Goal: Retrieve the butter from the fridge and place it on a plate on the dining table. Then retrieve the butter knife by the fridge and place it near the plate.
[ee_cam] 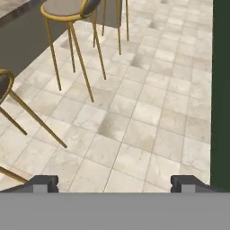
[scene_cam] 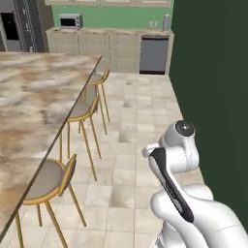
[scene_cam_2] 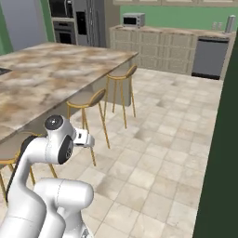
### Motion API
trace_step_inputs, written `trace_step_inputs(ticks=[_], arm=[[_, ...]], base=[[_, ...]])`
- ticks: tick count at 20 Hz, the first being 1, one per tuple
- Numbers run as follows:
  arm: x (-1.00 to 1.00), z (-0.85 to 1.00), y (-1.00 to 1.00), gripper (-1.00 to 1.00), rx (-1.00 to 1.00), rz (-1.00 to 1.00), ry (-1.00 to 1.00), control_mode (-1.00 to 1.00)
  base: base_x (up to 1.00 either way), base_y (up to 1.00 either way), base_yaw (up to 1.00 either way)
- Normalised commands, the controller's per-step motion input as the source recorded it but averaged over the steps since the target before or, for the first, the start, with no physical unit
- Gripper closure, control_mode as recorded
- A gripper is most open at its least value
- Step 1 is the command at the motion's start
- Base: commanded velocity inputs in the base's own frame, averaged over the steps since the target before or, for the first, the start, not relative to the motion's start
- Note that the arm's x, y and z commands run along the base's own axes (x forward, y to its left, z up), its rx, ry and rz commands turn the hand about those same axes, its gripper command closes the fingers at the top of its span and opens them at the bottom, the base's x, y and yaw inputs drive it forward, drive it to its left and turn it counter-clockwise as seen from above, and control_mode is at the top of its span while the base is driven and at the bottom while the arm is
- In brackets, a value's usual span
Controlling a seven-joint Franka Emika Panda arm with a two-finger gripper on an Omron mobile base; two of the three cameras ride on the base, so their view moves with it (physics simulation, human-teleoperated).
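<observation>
Arm: the white arm is folded low over the base, at the lower right of the left base view and the lower left of the right base view.
Jaws: the gripper [ee_cam: 114, 183] stands wide open with nothing between its two dark finger tips [ee_cam: 45, 183]; beneath it lies bare tiled floor [ee_cam: 134, 121].
Dining table: the dining table [scene_cam: 29, 111] of beige-brown marbled stone runs along the robot's left; the part of its top that shows is bare.
Stools: three gold-legged round stools [scene_cam: 82, 112] stand in a row along the table's near edge, their seats tucked just under the slab; in the hand view one stool [ee_cam: 67, 9] shows at the top and the legs of another at the left edge.
Fridge: the fridge [scene_cam_2: 90, 21], grey with long vertical bar handles, stands at the far end of the room beyond the table, well apart from the arm; its doors look closed.
Oven stack: a dark built-in oven and microwave [scene_cam_2: 62, 21] sit just left of the fridge in the right base view.
Back wall: beige cabinets carry a small microwave [scene_cam: 71, 21] on top, with a grey dishwasher [scene_cam: 154, 54] further right.
Right side: a dark green wall [scene_cam: 213, 77] rises close beside the robot.
</observation>
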Motion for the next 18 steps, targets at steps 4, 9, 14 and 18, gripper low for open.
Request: trace_step_inputs(ticks=[4, 9, 14, 18], arm=[[0.0, 0.0, 0.0, -1.0, 0.0, 0.0, 0.0, 1.0], [0.0, 0.0, 0.0, -1.0, 0.0, 0.0, 0.0, 1.0], [0.0, 0.0, 0.0, -1.0, 0.0, 0.0, 0.0, 1.0], [0.0, 0.0, 0.0, -1.0, 0.0, 0.0, 0.0, 1.0]], base=[[1.0, 0.04, -0.27], [1.0, 0.0, -0.21], [1.0, 0.0, -0.2], [1.0, 0.0, -0.19]])
